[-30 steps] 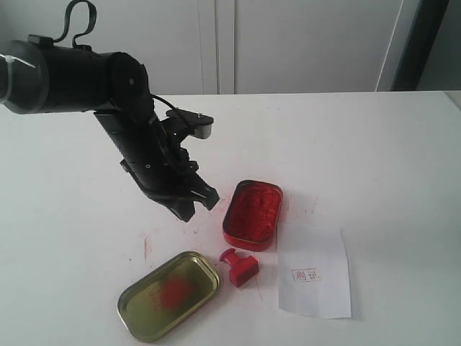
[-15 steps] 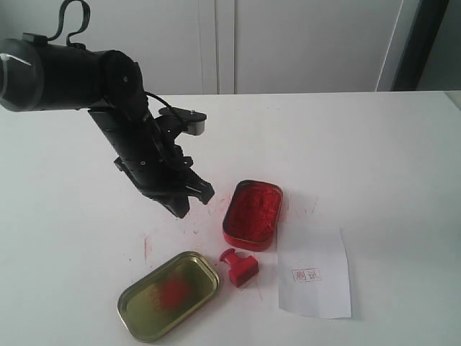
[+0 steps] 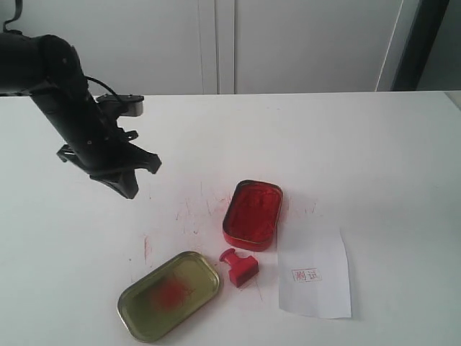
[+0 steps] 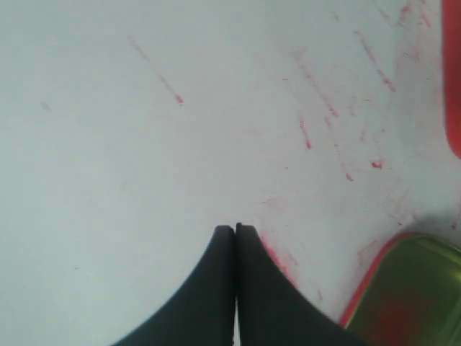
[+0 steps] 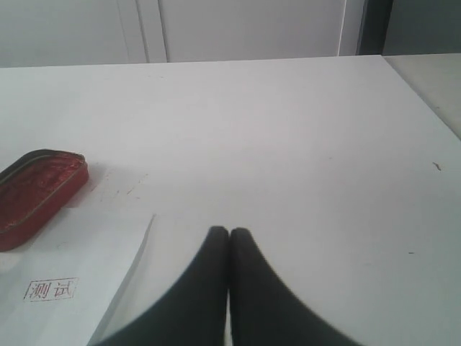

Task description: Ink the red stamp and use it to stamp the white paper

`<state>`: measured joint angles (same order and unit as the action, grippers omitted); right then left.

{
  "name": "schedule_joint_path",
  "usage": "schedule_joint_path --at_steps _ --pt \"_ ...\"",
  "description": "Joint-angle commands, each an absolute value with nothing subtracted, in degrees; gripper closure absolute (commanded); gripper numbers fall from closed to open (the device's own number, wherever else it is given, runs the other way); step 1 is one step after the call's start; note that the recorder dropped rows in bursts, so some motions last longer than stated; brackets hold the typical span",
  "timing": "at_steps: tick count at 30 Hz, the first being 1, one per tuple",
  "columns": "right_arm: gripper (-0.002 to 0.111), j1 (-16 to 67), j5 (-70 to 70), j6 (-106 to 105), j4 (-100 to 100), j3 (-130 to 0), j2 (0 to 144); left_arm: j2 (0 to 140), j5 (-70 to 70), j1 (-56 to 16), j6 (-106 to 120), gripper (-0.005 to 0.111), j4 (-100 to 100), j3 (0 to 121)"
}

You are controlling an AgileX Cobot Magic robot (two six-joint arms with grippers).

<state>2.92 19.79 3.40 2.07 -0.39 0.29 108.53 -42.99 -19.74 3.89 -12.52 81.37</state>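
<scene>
The red stamp [image 3: 239, 267] lies tipped on the table between the gold lid and the white paper [image 3: 314, 272], which carries a small red print [image 3: 307, 274]. The paper [image 5: 65, 288] also shows in the right wrist view, beside the red ink tin [image 5: 37, 193]. My left gripper [image 3: 128, 189] hangs shut and empty over the table at the left, well away from the stamp; its closed tips [image 4: 235, 229] show above smudged tabletop. My right gripper [image 5: 229, 232] is shut and empty near the paper's edge; it is out of the exterior view.
The open red ink tin [image 3: 253, 213] sits at the centre. The gold lid [image 3: 168, 295] with red smudges lies at the front left; its corner [image 4: 403, 303] shows in the left wrist view. Red ink streaks [image 3: 196, 210] mark the white table.
The left arm has drawn back to the left, away from the ink tin and stamp. Stamp, tin, lid and paper have not moved.
</scene>
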Motion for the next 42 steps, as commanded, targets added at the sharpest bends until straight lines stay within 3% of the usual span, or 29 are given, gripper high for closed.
schedule_joint_path --at_steps 1,15,28,42 --pt "0.108 2.92 19.68 3.44 1.67 0.0 0.0 107.54 -46.22 -15.52 3.42 0.107 -13.15 81.43" --pt "0.108 2.92 19.68 3.44 1.67 0.0 0.0 104.95 -52.19 -5.87 3.42 0.107 -12.86 80.08" --pt "0.108 2.92 19.68 3.44 1.67 0.0 0.0 94.23 -48.11 -5.36 3.78 0.107 -12.7 69.22" --pt "0.108 2.92 19.68 3.44 1.67 0.0 0.0 72.14 -43.52 -5.36 4.26 0.107 -12.81 54.66"
